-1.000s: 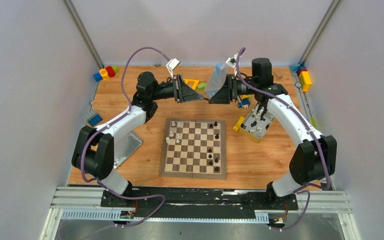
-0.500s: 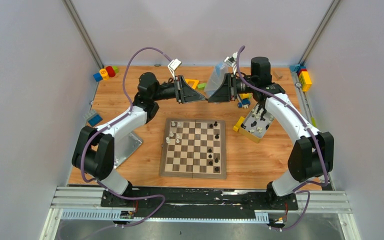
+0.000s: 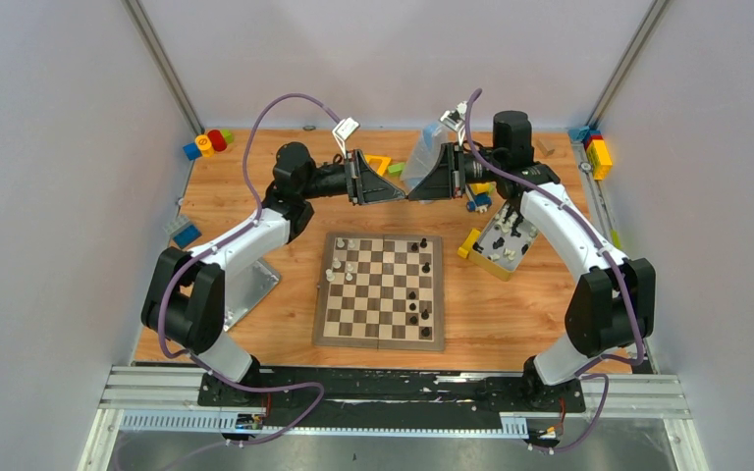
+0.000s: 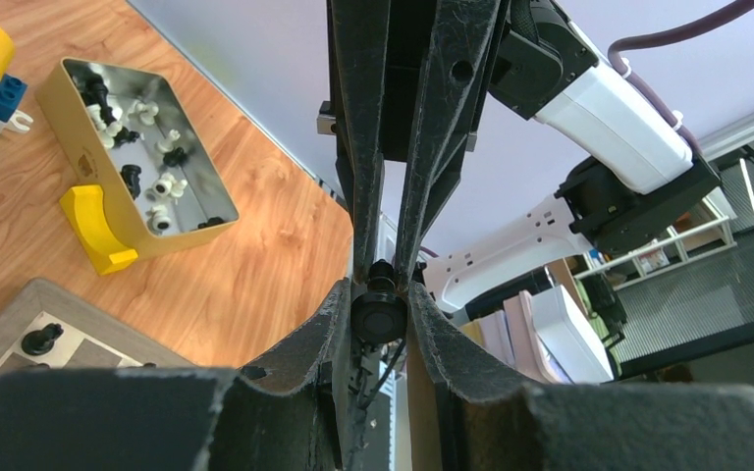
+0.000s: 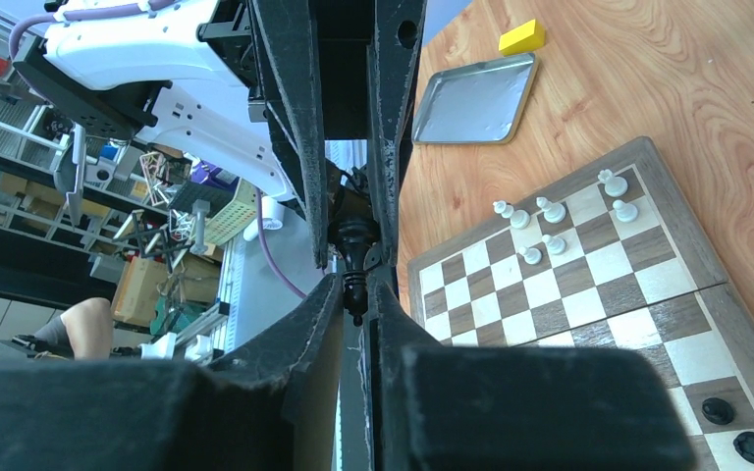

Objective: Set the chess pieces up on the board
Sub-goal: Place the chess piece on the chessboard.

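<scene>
Both grippers meet tip to tip in the air beyond the far edge of the board (image 3: 378, 342). Between them is one black chess piece (image 4: 383, 316), lying level. My left gripper (image 4: 383, 294) is shut on its round base. My right gripper (image 5: 355, 287) is shut on its thin top end (image 5: 355, 257). In the top view the left gripper (image 3: 393, 193) and the right gripper (image 3: 415, 193) hide the piece. On the board, several white pieces (image 3: 340, 265) stand at the far left. Several black pieces (image 3: 416, 292) stand along the right side.
A yellow-sided tin box (image 3: 499, 247) with more chess pieces lies right of the board. A flat silver lid (image 3: 247, 285) lies left of it, beside the left arm. Coloured toy blocks (image 3: 206, 143) sit at the far corners (image 3: 597, 152) and behind the grippers.
My right gripper's jaws have closed on the top of the black piece. The left gripper has kept its grip and edged slightly right.
</scene>
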{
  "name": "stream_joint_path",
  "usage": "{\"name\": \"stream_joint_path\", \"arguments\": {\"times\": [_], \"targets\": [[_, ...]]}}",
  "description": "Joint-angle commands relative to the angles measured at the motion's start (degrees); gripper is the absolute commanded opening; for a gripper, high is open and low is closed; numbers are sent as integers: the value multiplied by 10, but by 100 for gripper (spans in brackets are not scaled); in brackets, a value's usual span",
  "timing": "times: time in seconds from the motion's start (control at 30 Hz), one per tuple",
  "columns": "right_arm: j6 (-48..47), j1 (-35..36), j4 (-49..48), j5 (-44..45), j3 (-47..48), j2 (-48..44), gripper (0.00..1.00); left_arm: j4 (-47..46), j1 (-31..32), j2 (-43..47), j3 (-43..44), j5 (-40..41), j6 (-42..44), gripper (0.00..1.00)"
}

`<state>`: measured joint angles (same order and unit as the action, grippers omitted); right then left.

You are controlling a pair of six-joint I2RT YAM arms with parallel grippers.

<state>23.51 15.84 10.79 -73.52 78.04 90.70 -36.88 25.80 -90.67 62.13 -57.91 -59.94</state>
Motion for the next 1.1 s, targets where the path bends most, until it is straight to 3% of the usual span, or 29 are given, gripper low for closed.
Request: {"name": "stream_joint_path", "arguments": {"times": [0.0,0.13,0.37,1.07], "targets": [[9,1,-29,-21,15,-4,11,-5,3,4,-1,9,22,0],[8,0,-29,-21,14,-8,14,-4,3,7,-7,15,29,0],[7,0,-29,-18,6,-12,30,-27,3,18,-21,30,27,0],[8,1,-31,-18,0,-3,31,-100,3,14,-30,31,-17,0]]}}
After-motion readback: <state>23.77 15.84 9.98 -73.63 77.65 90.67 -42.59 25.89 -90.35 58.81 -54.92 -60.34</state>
